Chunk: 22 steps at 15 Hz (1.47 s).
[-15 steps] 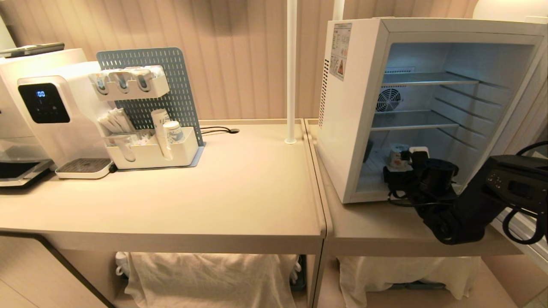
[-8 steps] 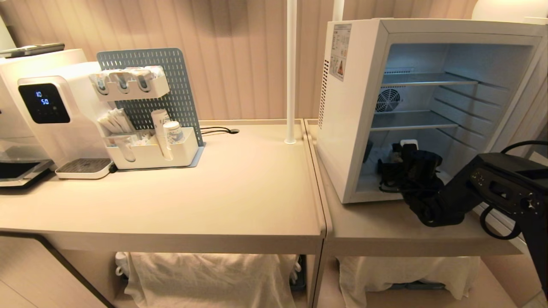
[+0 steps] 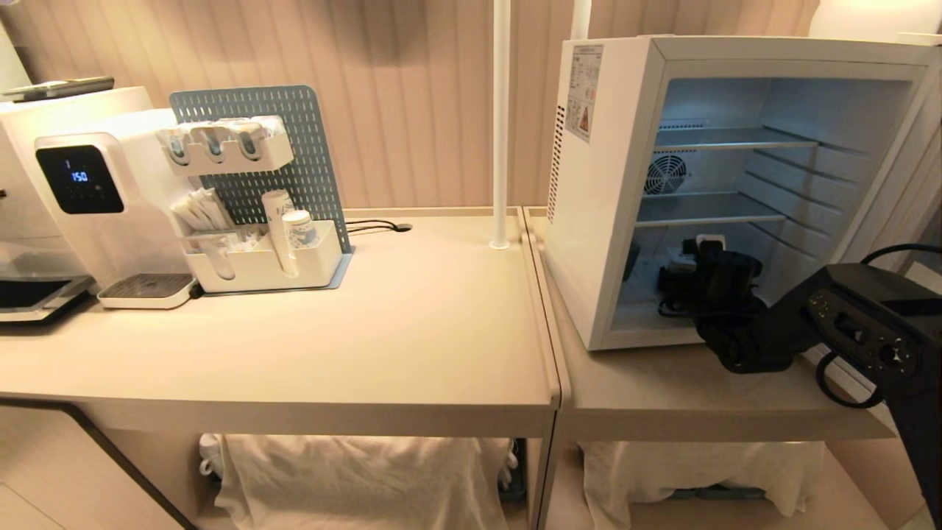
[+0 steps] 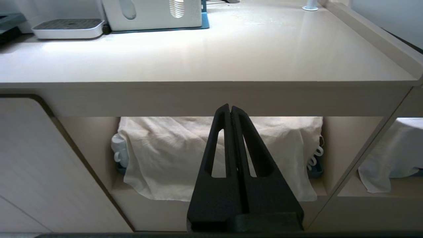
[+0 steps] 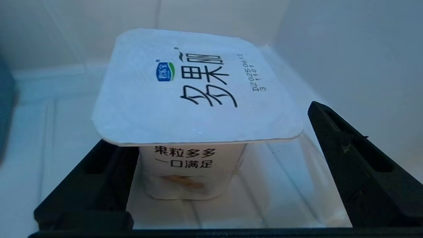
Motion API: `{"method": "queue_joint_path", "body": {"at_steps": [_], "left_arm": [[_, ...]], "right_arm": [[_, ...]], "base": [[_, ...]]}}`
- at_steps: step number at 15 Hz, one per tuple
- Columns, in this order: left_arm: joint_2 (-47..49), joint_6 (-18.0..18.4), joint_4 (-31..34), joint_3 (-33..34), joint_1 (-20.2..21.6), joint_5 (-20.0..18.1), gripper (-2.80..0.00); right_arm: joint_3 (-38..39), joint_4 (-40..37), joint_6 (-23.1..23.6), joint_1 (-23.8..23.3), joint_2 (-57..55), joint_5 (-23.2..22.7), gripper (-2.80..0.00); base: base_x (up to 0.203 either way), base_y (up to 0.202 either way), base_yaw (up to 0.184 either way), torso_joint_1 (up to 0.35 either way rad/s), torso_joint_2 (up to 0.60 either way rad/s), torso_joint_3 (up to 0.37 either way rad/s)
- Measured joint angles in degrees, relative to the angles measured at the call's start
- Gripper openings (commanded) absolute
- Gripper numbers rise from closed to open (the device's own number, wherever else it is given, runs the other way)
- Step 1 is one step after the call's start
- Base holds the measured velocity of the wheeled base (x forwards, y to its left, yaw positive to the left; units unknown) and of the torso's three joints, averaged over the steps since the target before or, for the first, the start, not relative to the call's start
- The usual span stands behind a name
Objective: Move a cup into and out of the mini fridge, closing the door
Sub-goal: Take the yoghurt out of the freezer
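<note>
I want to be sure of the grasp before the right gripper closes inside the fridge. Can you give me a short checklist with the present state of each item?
1. Small white plastic cup with the squarish foil lid stands upright on the floor of the white boxy mini fridge: ok.
2. Right gripper open, one finger either side of the cup: ok.
3. Fingers clear of the cup's body: ok on the side in view; the other finger is under the lid's rim, cannot tell.
4. Fridge's door open for the arm: ok; the door itself is partly in view.
5. Left gripper shut and parked below the beige counter: ok.
</note>
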<state>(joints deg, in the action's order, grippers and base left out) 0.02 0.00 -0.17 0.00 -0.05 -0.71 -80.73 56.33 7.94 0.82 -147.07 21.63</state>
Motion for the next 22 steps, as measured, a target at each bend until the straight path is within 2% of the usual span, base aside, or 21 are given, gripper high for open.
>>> {"method": "queue_joint_path", "body": {"at_steps": [5, 12, 16, 22], "left_arm": [[0.0, 0.0, 0.0, 0.0, -0.1, 0.0, -2.80], [0.0, 0.0, 0.0, 0.0, 0.0, 0.0, -2.80], [0.0, 0.0, 0.0, 0.0, 0.0, 0.0, -2.80], [0.0, 0.0, 0.0, 0.0, -0.1, 0.0, -2.80]], "right_arm": [[-0.1, -1.4, -0.1, -0.1, 0.1, 0.3, -2.80], [9.1, -1.4, -0.7, 0.5, 6.1, -0.3, -2.80], [18.6, -1.9, -1.8, 1.0, 13.0, -2.0, -2.80], [33.0, -1.6, -2.2, 3.5, 30.3, -4.5, -2.80]], "base": [[0.000, 0.000, 0.000, 0.000, 0.00, 0.000], [0.000, 0.000, 0.000, 0.000, 0.00, 0.000], [0.000, 0.000, 0.000, 0.000, 0.00, 0.000], [0.000, 0.000, 0.000, 0.000, 0.00, 0.000]]}}
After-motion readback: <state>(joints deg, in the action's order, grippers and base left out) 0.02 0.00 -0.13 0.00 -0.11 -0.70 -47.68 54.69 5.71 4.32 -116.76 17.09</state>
